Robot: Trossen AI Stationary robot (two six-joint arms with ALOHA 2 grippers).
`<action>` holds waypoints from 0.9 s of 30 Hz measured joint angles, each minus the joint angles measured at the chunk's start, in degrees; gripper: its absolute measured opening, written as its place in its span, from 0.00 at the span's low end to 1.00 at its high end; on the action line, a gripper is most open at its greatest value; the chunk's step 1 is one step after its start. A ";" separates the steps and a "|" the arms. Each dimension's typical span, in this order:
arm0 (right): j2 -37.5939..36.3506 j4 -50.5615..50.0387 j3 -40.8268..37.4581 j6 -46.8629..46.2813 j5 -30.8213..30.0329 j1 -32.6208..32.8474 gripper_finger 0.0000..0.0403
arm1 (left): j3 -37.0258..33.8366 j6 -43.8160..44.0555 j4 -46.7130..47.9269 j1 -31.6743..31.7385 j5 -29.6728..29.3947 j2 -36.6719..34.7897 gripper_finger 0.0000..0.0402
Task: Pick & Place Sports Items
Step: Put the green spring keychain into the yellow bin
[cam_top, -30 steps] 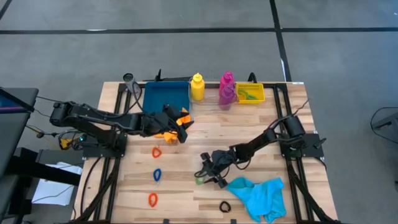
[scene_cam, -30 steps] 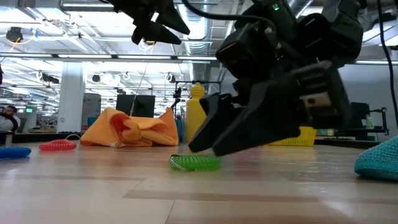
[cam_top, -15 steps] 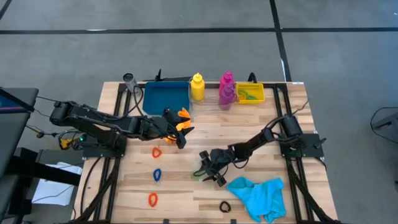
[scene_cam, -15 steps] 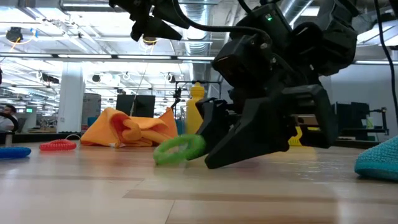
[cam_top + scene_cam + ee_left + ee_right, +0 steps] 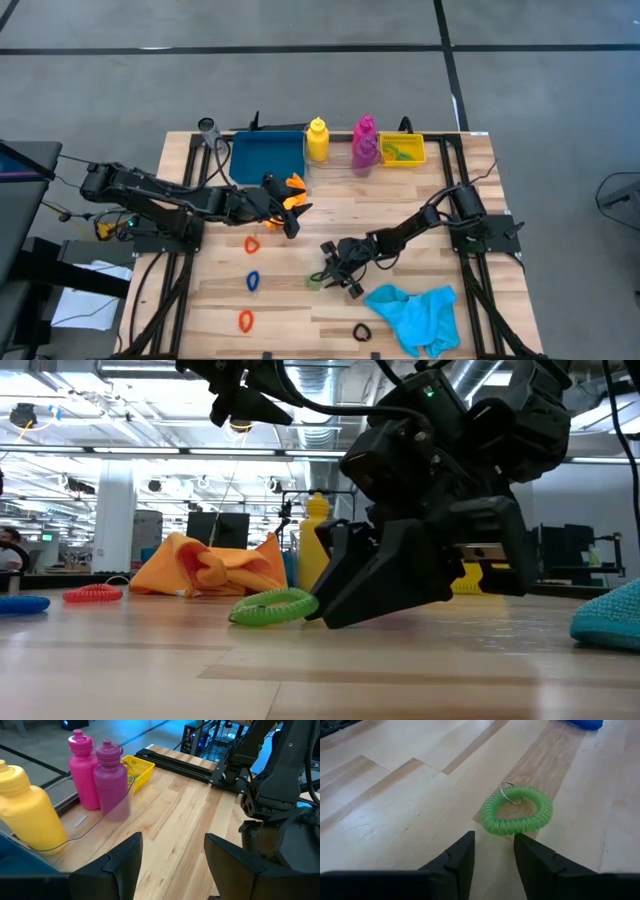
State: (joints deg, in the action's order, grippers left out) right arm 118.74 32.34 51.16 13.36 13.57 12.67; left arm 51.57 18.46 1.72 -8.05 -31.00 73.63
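Note:
A green coiled elastic ring (image 5: pixel 516 810) with a small metal loop lies on the wood in front of my right gripper (image 5: pixel 493 836). That gripper sits low at the table's middle (image 5: pixel 338 275), open, with the ring's near rim at its fingertips. My left gripper (image 5: pixel 174 840) is open and holds nothing. It hangs above the orange cloth (image 5: pixel 215 567), which lies crumpled on the table (image 5: pixel 295 185). The yellow (image 5: pixel 317 140), magenta (image 5: pixel 362 132) and purple (image 5: pixel 366 156) bottles stand at the far edge. The cyan cloth (image 5: pixel 420 315) lies near the right front. My right gripper meets the green ring only at its near rim (image 5: pixel 501 831), which lies against the fingertips (image 5: pixel 318 600) and is not pinched. The fingers slant down from the table's right. The ring's finger side is raised a little and its far side (image 5: pixel 240 615) rests on the table.
A blue tray (image 5: pixel 267 157) and a small yellow bin (image 5: pixel 402 150) stand at the far edge beside the bottles. Loose rings lie left of centre: red (image 5: pixel 251 244), blue (image 5: pixel 253 282) and orange (image 5: pixel 245 320). A black one (image 5: pixel 361 331) lies at the front.
The green ring, flat on the table a second ago, was tipped up on the side at my right gripper's fingers and pushed a little toward the table's left. It has since sunk back to a slight tilt against the fingertips.

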 joint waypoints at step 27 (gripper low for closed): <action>0.05 4.63 -0.13 0.25 2.51 0.00 0.32 | 0.00 -0.17 0.00 0.00 0.00 0.00 0.52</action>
State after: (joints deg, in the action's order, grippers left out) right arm 118.78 36.97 51.03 13.61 16.08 12.67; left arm 51.57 18.28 1.72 -8.05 -31.00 73.63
